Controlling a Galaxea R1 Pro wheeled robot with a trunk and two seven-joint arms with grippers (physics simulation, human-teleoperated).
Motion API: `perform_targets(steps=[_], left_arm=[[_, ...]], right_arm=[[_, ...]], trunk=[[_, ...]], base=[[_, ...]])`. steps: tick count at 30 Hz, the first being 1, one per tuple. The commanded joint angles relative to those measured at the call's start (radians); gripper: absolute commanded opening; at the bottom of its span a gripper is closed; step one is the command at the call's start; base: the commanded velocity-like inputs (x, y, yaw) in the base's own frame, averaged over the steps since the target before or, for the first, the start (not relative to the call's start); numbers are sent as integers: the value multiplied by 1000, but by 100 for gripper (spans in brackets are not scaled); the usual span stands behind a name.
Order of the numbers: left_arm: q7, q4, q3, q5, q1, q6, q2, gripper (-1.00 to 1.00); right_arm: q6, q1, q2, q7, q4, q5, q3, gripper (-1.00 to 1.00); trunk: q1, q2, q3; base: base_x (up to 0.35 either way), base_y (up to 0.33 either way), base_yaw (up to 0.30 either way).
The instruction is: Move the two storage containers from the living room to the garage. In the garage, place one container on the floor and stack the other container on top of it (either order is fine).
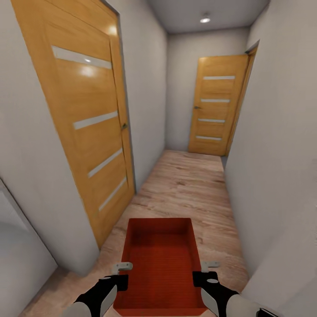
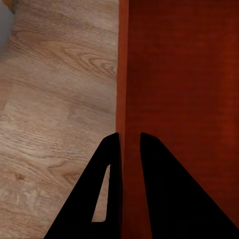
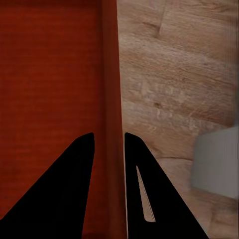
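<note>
1. Head view: a red-orange storage container (image 1: 160, 268) is carried low in front of the robot, held above the wood-plank floor (image 1: 189, 185) of a narrow hallway. An orange striped door (image 1: 88, 119) stands close on the left and a second one (image 1: 218, 105) closes the far end. The left gripper (image 1: 118, 276) sits at the bin's left wall and the right gripper (image 1: 203, 274) at its right wall, both near the robot's end. The bin is open-topped and empty; its ribbed bottom shows bare.

2. Left wrist view: the left gripper (image 2: 130, 159) straddles the thin left wall of the container (image 2: 184, 99), one finger outside, one inside, pinched onto it.

3. Right wrist view: the right gripper (image 3: 109, 159) is likewise clamped across the container's (image 3: 50, 89) right wall, with plank flooring beyond.

4. Handling, as a judgement: the bin looks stiff and light. Its walls are thin and smooth, so a one-sided pinch could let it tilt or slip. Matched grips on opposite walls suit it best.
</note>
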Motion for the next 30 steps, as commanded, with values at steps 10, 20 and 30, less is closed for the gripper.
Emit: perform_targets(steps=[10,20,30], left_arm=[[7,-2,-22,25,0,6,1,-100],[7,-3,-22,25,0,6,1,-100],[7,-2,-22,25,0,6,1,-100]], right_arm=[[-3,0,-2,-2,21,-9,18,-100],[-1,0,-4,-2,21,-9,18,-100],[-1,0,-4,-2,21,-9,18,-100]], trunk=[[1,-1,-1],[1,-1,-1],[1,-1,-1]], base=[[323,0,-245],[323,0,-21],[323,0,0]])
